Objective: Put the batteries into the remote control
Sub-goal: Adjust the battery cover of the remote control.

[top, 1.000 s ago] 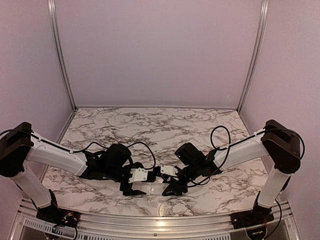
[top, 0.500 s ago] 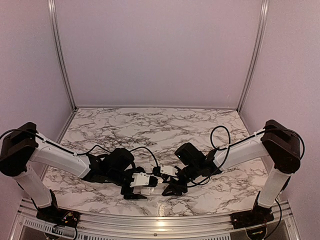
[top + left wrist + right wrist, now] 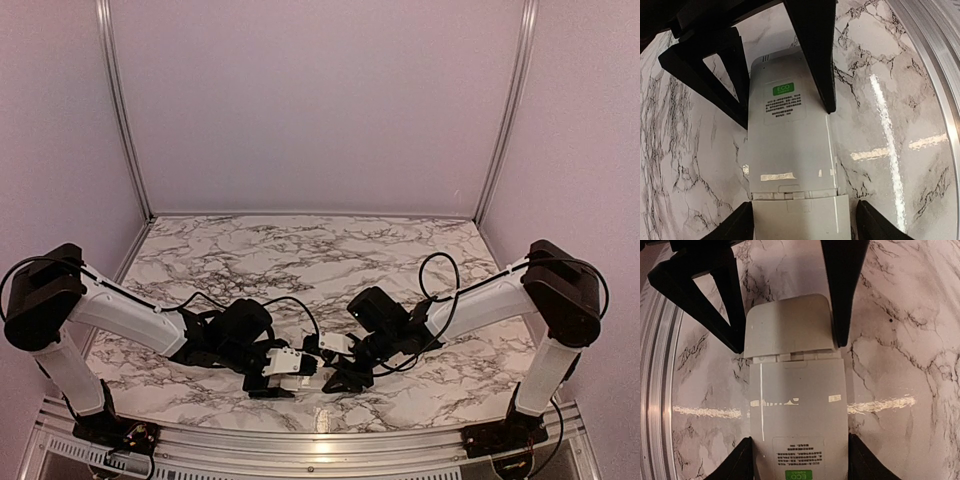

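The white remote control (image 3: pixel 790 145) lies back up on the marble table, its green ECO label (image 3: pixel 782 90) toward the right arm. My right gripper (image 3: pixel 800 465) is shut on the label end, both fingers pressed against the remote's long sides. My left gripper (image 3: pixel 805 227) straddles the other end, where the battery cover (image 3: pixel 787 325) sits slightly offset from the body. It is open: one finger (image 3: pixel 737 225) touches the cover and the other stands a small gap off. In the top view the two grippers meet near the front edge. No batteries are in view.
An aluminium rail (image 3: pixel 935 60) runs along the table's near edge, close beside the remote. Marble tabletop (image 3: pixel 320 260) stretches behind the arms toward the purple back wall. Black cables loop over both wrists.
The left arm has lowered toward the remote, and its jaws have narrowed around the cover end. The right gripper and the remote have stayed put.
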`<state>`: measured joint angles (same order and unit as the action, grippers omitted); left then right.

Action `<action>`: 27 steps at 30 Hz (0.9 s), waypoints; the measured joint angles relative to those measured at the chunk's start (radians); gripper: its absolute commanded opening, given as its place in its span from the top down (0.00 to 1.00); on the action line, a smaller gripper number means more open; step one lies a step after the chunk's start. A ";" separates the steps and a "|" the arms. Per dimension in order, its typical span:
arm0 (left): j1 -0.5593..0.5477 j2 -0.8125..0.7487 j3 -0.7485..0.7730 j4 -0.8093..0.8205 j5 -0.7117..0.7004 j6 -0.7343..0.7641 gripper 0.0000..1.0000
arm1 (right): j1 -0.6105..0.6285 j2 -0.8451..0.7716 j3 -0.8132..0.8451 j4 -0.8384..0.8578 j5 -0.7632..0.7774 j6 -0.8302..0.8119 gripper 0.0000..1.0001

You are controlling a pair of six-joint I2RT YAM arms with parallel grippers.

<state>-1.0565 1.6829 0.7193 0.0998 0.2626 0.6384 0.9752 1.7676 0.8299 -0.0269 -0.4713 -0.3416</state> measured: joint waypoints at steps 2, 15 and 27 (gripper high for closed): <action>0.006 0.000 0.000 -0.001 0.008 -0.002 0.29 | 0.002 0.000 0.000 0.000 0.004 0.000 0.69; 0.049 0.030 0.037 -0.045 0.107 0.000 0.34 | 0.012 0.002 0.003 0.000 0.016 0.000 0.69; 0.077 0.039 0.056 -0.070 0.153 0.029 0.41 | 0.013 0.002 0.003 0.003 0.018 0.036 0.68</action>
<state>-0.9798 1.7222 0.7753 0.0296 0.4160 0.6670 0.9882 1.7691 0.8333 -0.0242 -0.4534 -0.3058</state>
